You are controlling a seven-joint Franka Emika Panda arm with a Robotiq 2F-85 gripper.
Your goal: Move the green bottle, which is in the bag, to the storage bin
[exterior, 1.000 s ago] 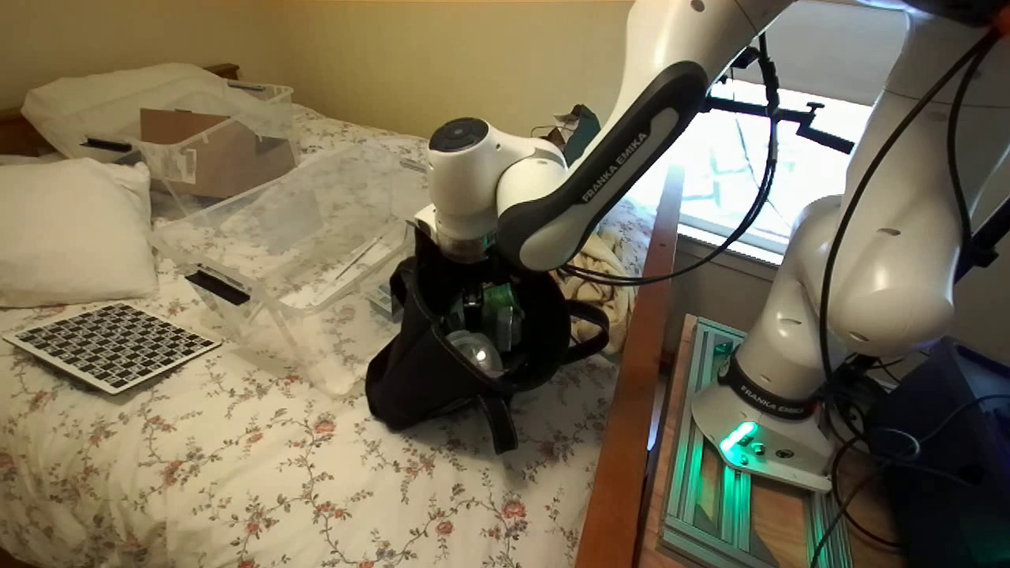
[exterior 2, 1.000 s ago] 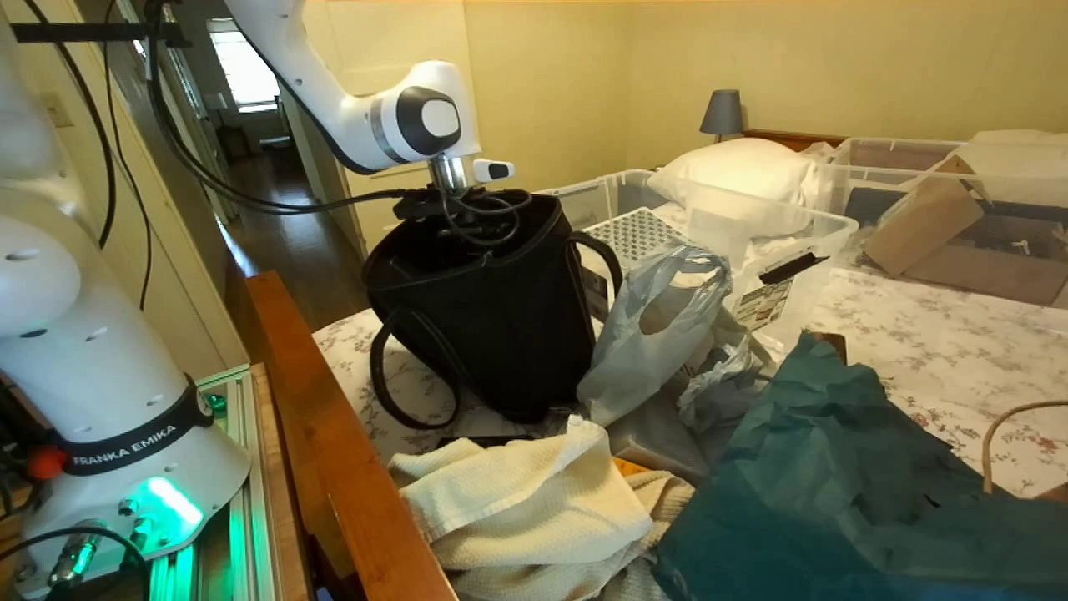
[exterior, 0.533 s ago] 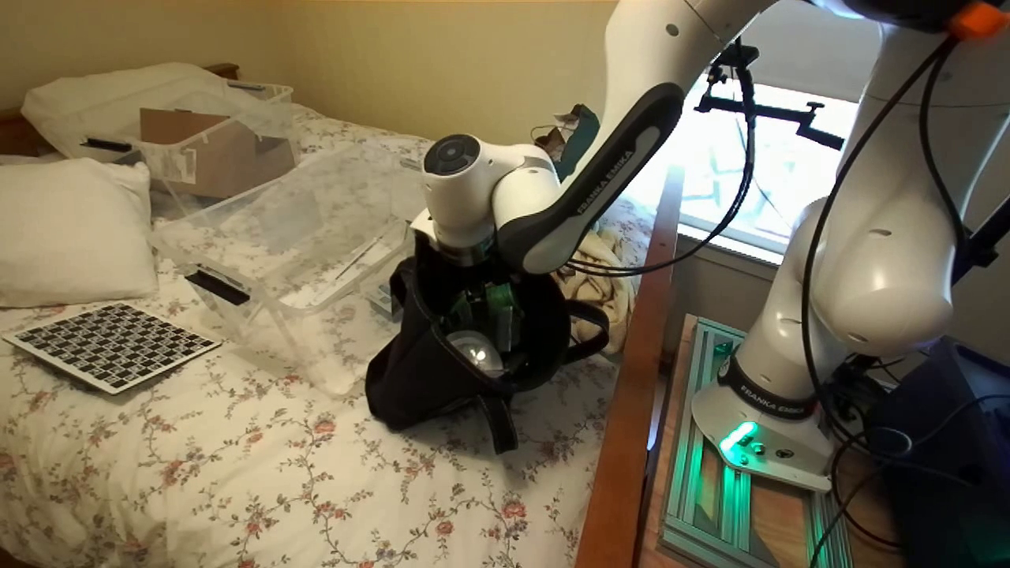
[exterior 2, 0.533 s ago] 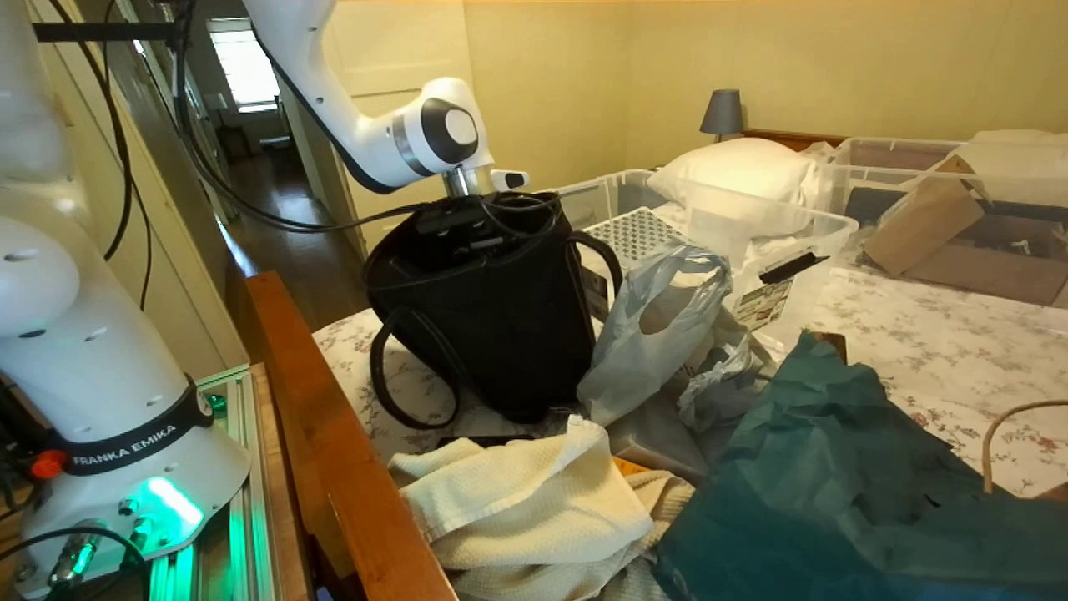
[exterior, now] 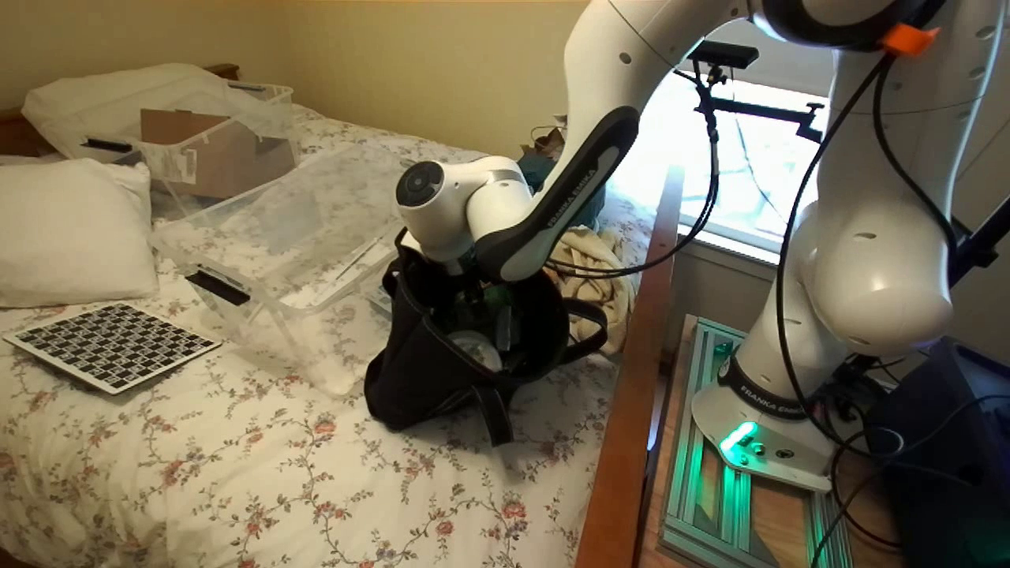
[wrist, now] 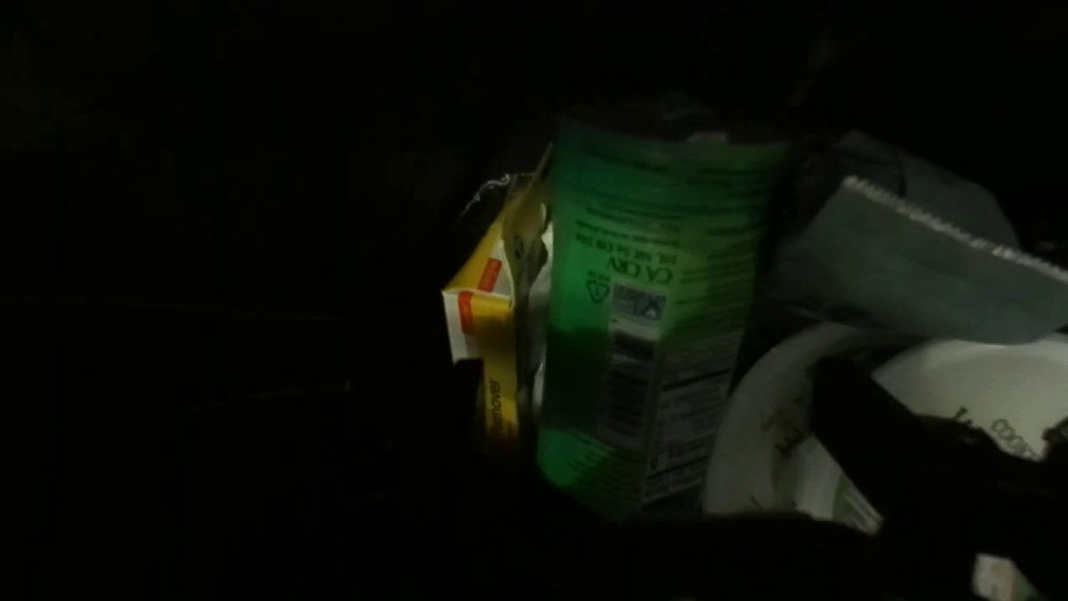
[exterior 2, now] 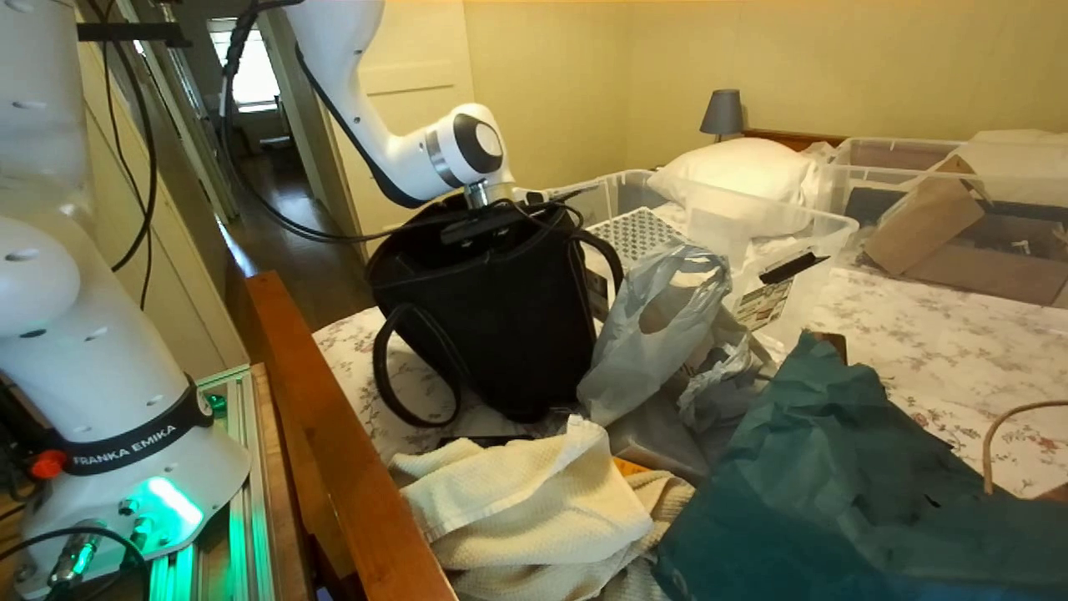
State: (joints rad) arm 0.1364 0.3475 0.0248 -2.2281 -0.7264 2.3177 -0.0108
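Probably a tight fit in the bag [exterior: 422, 371]

Closing could trap the yellow box [wrist: 494, 330] left of the green bottle [wrist: 651, 325], or the white round item [wrist: 959, 380] lower right in the wrist view; both crowd it. The fingers [wrist: 868, 426] stand wide, the bottle seemingly between them mid-frame, contact unclear.

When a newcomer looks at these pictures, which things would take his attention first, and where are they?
Probably the big white robot arm, which reaches over the wooden rail and down into the black bag on the flowered bedspread. The green light glowing on its base would likely come next. In the dark wrist view, the green bottle stands out near the middle, with a yellow box on its left in that picture.
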